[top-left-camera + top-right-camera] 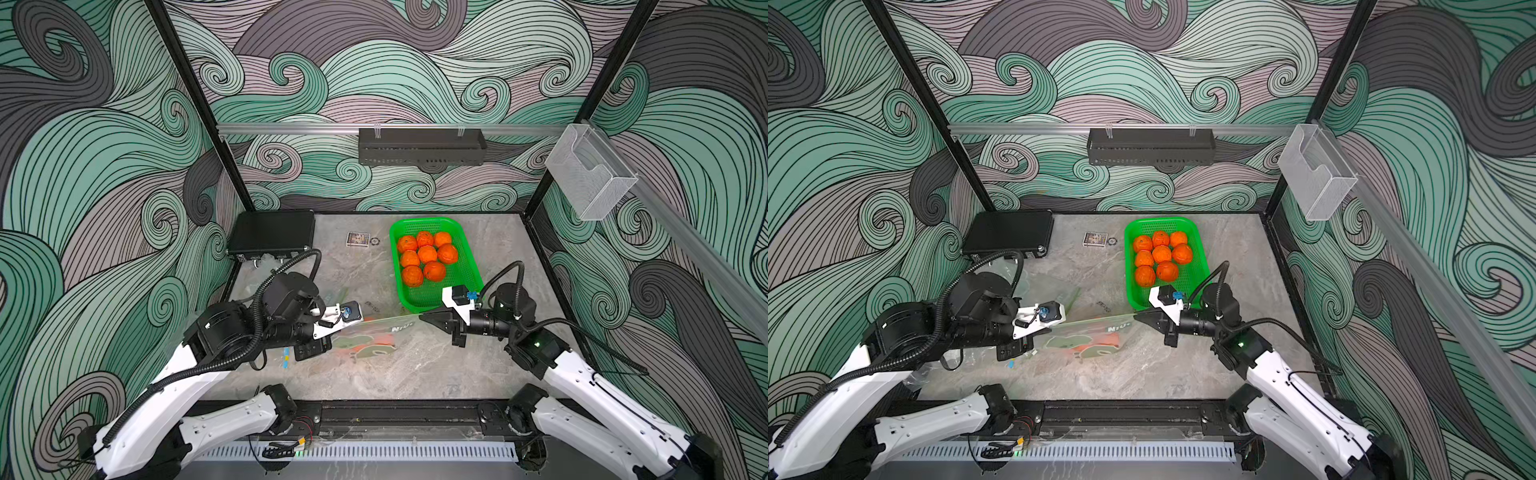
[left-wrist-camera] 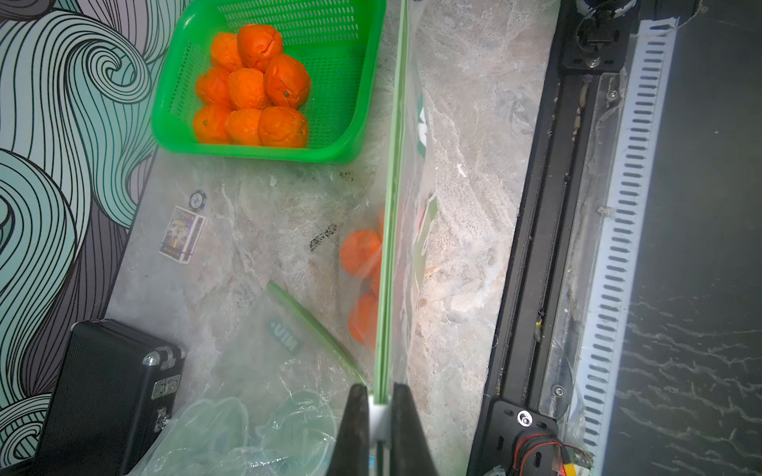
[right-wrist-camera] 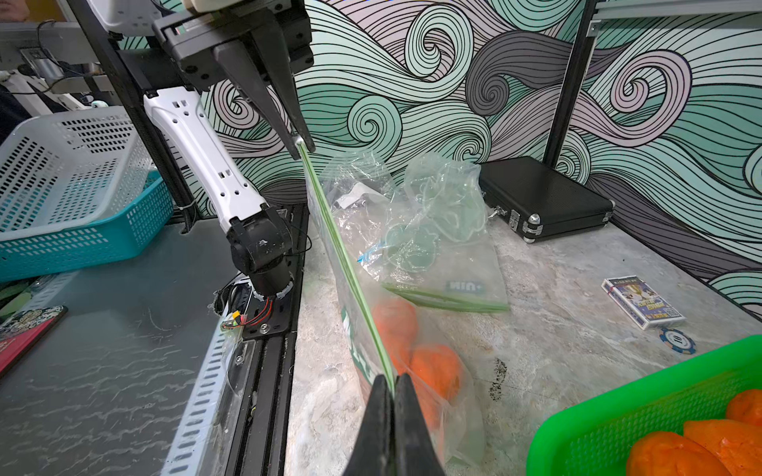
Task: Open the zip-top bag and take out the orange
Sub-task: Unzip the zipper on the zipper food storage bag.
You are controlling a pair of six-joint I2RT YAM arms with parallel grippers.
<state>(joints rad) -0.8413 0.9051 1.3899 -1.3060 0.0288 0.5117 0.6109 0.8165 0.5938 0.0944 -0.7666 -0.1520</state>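
Note:
The clear zip-top bag (image 1: 374, 338) hangs just above the table, its green zip strip (image 2: 391, 206) pulled taut between my two grippers. Through the plastic I see at least three oranges (image 2: 360, 251), also visible in the right wrist view as oranges (image 3: 437, 371). My left gripper (image 2: 379, 389) is shut on the strip's end, with the white slider (image 2: 378, 412) between its jaws. The right gripper (image 3: 393, 379) is shut on the strip's other end. In both top views the left gripper (image 1: 353, 323) and the right gripper (image 1: 1136, 318) face each other across the bag.
A green basket (image 1: 465, 286) with several oranges stands at the back right, close behind my right wrist. A black case (image 1: 270, 232) lies at the back left, with a card box (image 1: 358, 240) and a poker chip (image 1: 375, 240) between them. Empty clear bags (image 2: 264, 371) lie beside the left arm.

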